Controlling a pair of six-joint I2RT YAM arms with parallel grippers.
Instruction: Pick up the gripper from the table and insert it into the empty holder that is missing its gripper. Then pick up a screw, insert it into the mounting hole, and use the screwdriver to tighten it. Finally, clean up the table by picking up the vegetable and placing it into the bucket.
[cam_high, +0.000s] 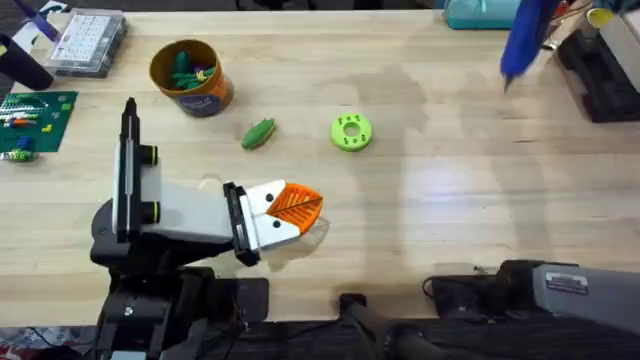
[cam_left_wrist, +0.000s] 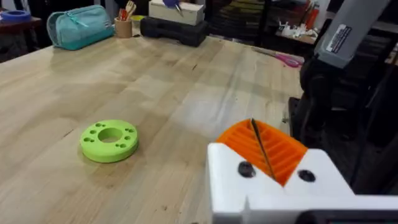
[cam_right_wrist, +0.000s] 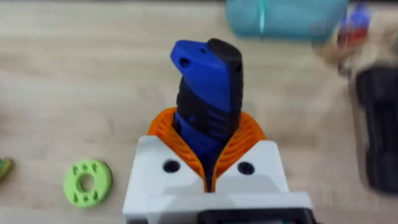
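My right gripper (cam_right_wrist: 208, 134) is shut on the blue screwdriver (cam_right_wrist: 208, 81), which stands up between its orange pads. From overhead the screwdriver (cam_high: 523, 40) hangs over the table's far right. My left gripper (cam_high: 295, 203) is near the front left, shut with nothing in it, its pads (cam_left_wrist: 273, 152) pressed together. The dark-green vegetable (cam_high: 258, 133) lies on the table beyond it. The orange bucket (cam_high: 190, 78), with small items inside, stands at the far left. The holder stands at the far right; the screw is out of view.
A lime-green disc with holes (cam_high: 351, 131) lies right of the vegetable. A clear parts box (cam_high: 88, 40) and a green board (cam_high: 35, 120) sit at the far left. A teal pouch (cam_high: 480, 12) and black equipment (cam_high: 600, 75) line the far right.
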